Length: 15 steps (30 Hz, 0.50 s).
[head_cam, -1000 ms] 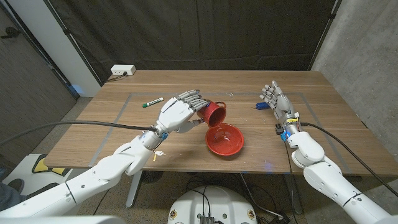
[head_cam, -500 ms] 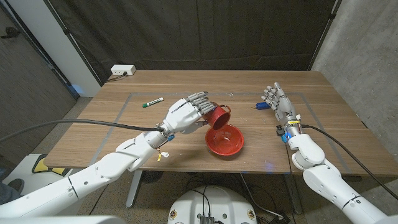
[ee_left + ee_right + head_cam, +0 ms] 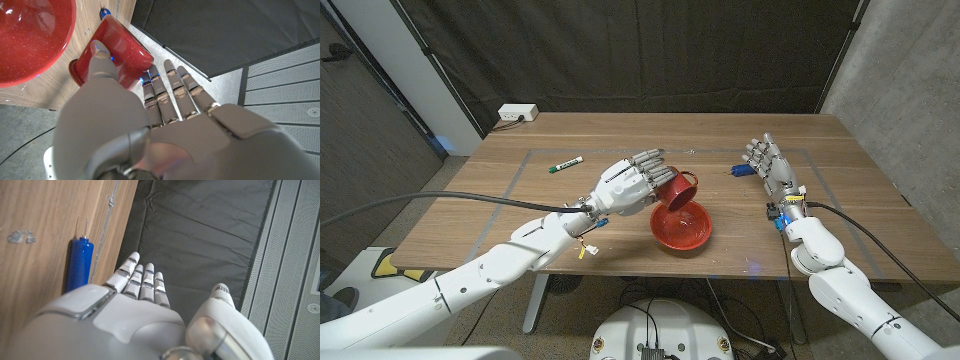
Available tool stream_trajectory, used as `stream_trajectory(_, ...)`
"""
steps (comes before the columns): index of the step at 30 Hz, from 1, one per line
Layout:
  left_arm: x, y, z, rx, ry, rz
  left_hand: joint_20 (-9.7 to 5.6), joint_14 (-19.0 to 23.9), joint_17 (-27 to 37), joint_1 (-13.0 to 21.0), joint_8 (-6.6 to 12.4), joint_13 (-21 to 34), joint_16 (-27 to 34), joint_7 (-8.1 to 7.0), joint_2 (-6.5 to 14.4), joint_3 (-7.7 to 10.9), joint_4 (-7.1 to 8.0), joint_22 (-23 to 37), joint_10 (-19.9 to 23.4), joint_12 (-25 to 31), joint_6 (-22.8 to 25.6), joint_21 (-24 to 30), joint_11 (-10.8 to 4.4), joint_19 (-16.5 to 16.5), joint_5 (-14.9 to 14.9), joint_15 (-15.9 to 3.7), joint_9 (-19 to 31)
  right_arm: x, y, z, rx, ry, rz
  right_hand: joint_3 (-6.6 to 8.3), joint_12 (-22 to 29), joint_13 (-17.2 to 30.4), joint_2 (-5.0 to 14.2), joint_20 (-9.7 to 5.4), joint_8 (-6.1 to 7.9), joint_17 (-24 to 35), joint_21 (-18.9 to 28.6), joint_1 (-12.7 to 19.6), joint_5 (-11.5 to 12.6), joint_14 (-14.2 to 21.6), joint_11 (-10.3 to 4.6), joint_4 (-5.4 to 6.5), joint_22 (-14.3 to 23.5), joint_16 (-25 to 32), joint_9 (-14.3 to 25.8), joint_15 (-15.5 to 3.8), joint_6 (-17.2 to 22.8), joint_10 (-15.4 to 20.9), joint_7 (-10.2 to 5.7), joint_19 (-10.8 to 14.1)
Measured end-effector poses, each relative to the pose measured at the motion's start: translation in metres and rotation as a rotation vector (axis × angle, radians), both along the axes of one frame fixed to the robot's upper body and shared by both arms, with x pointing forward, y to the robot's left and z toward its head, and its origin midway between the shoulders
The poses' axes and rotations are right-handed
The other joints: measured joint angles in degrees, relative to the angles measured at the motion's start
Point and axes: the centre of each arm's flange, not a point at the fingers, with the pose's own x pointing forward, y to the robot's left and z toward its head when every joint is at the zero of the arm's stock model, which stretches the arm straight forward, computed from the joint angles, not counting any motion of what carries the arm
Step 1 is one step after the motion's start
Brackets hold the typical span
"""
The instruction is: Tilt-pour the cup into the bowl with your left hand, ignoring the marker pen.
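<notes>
My left hand (image 3: 632, 184) grips a red cup (image 3: 677, 190) and holds it tilted, mouth down, over the far rim of the red bowl (image 3: 682, 226) in the table's middle. In the left wrist view my thumb and fingers (image 3: 165, 90) wrap the cup (image 3: 120, 50) beside the bowl (image 3: 30, 40). Whatever leaves the cup cannot be made out. My right hand (image 3: 772, 170) stands at the right side of the table, fingers apart, holding nothing. A marker pen with a green cap (image 3: 564, 163) lies at the back left.
A blue pen-like object (image 3: 740, 169) lies just left of my right hand, also in the right wrist view (image 3: 79, 265). A white power strip (image 3: 517, 114) sits at the table's far left corner. Faint tape lines mark a rectangle on the table (image 3: 620, 135).
My left hand has carried the cup rightward over the bowl and tipped it further mouth-down. The right hand has stayed put.
</notes>
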Motion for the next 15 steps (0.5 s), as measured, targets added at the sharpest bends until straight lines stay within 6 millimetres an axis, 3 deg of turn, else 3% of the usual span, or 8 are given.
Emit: stream_trajectory(15, 0.0006, -0.0082, 0.0003, 0.011, -0.021, 0.011, 0.10, 0.00, 0.00, 0.00, 0.00, 0.02, -0.25, -0.09, 0.00, 0.00, 0.00, 0.00, -0.26, 0.00, 0.13, -0.09, -0.27, -0.52, -0.03, 0.00, 0.00, 0.0006, -0.0073, -0.0061, 0.006, 0.012, -0.002, -0.24, 0.00, 0.00, 0.00, 0.00, 0.00, 0.00, 0.00, 0.00, 0.00, 0.00, 0.00, 0.24, 0.00, 0.00, 0.00, 0.00, 0.00, 0.00, 0.00, 0.00)
